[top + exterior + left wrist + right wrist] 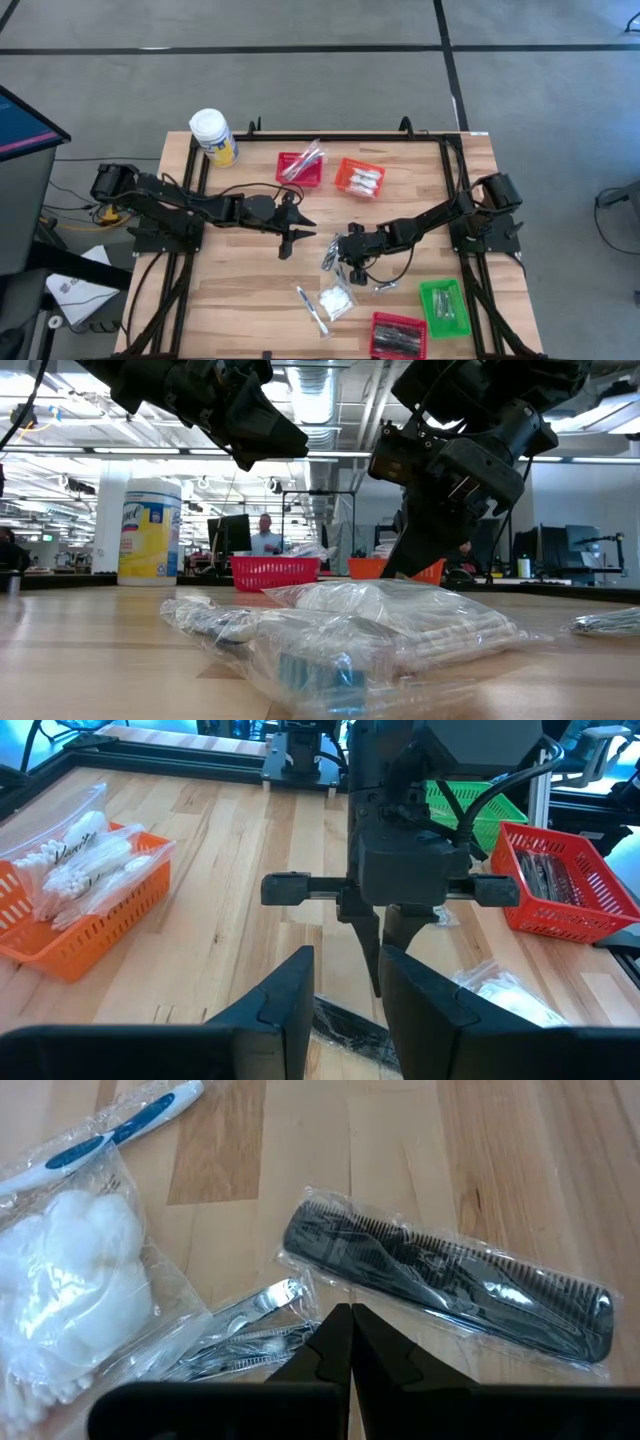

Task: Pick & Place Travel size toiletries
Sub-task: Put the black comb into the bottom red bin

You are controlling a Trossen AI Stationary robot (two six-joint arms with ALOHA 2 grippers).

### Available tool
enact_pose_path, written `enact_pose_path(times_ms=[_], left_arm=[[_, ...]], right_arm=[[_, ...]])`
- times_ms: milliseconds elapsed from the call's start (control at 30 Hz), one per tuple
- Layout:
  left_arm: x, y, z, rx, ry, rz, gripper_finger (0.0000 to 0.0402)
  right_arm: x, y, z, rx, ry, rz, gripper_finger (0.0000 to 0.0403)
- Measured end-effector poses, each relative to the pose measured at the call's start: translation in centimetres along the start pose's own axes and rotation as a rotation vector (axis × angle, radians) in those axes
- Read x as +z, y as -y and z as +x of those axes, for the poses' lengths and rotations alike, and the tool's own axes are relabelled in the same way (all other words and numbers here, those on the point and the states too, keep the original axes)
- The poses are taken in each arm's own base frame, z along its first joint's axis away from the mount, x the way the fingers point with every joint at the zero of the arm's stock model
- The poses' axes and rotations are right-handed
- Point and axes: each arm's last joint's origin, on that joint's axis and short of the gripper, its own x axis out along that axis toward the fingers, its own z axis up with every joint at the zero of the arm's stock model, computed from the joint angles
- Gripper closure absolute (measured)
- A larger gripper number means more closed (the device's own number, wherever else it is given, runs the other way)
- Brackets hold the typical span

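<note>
Right hand [349, 1342]: fingers pressed together, gripping nothing, low over the desk [240, 290] centre just above a wrapped black comb [450, 1285] and silver packet [245, 1330]. Cotton-ball packet [75, 1270] lies beside these. Left hand [345, 1005]: part open, empty, held above the desk facing the right hand.

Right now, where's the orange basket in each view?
High: orange basket upper centre, just right of a red basket.
Low: centre, at the far table edge, partly hidden behind the right arm.
Left wrist: left edge, with swab packets in it.
Right wrist: not in it.
Landmark: the shut right claw, which stands just in front of the basket in the low view.
</note>
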Motion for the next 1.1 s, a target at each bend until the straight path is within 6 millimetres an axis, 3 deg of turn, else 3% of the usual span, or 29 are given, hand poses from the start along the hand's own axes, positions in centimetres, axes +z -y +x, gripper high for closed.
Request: enact_pose_path(times_ms=[1100], left_arm=[[-0.01,0.00,0.01,0.000,0.000,0.000,0.0293]], right_arm=[[0.03,0.00,0.00,-0.018,0.009,0.037,0.0403]])
